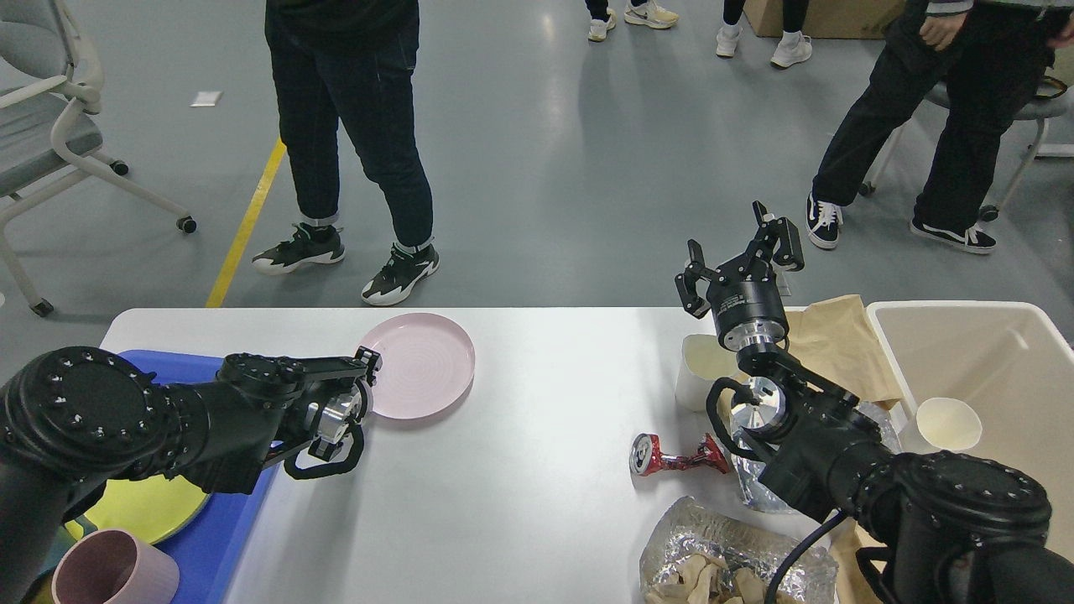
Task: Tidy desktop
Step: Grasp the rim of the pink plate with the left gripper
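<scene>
Two arms: left one nearer the dish.
Left gripper [369, 367]: at pink plate's near-left rim; can't tell whether it's clenched.
Pink plate [419, 364]: flat on white table [520, 470], immediately right of that gripper.
Right gripper [738, 252]: raised, fingers spread, empty, far off.

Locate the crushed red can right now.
In the head view, the crushed red can lies on the desktop, right of centre, beside the foil and the right arm.

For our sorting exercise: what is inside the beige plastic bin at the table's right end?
One white paper cup stands upright inside the beige plastic bin, by its near-left wall. The rest of the visible floor looks bare. The right arm covers the bin's near corner.
</scene>
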Robot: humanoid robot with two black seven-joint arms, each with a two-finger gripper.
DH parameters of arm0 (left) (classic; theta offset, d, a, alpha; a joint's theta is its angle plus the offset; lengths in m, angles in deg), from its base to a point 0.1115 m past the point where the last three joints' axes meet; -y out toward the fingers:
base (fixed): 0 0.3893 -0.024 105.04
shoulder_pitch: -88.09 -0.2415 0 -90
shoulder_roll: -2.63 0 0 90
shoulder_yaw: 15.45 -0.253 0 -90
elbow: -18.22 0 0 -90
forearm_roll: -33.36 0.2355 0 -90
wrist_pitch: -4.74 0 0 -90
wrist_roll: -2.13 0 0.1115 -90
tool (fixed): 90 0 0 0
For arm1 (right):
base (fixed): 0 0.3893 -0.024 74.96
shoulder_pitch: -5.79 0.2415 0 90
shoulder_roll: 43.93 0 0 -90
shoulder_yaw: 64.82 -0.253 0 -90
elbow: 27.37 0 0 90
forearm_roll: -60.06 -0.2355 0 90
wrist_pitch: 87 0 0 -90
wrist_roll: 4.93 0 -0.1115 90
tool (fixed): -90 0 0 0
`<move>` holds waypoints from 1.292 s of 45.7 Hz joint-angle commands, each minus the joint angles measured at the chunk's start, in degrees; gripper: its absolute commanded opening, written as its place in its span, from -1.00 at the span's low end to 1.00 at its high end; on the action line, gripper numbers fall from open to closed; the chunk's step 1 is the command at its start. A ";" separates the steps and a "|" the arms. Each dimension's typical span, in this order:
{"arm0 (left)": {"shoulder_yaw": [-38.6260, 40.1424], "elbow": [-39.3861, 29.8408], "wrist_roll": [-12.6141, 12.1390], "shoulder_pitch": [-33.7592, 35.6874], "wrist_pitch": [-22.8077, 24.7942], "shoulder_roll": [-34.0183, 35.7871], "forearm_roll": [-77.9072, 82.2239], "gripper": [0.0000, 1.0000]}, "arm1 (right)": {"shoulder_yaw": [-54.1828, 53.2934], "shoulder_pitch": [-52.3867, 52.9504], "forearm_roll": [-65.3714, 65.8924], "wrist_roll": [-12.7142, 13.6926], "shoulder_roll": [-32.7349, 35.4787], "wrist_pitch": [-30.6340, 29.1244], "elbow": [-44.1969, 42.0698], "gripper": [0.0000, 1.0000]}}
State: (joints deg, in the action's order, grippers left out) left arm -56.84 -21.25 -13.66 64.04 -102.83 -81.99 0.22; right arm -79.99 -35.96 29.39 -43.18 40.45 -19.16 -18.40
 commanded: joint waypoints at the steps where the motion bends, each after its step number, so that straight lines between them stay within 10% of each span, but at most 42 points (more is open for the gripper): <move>1: 0.08 0.18 0.14 -0.11 0.00 -0.10 1.85 0.04 | -0.03 0.00 0.00 0.01 0.00 0.01 0.00 1.00; 59: -0.01 0.44 3.57 -2.31 0.44 -1.24 4.93 -0.60 | 0.06 0.00 0.00 0.01 0.00 0.01 0.00 1.00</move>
State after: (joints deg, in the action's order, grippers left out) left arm -56.85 -20.80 -10.08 61.89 -102.79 -83.23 5.15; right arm -79.97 -35.96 29.39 -43.18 40.45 -19.14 -18.40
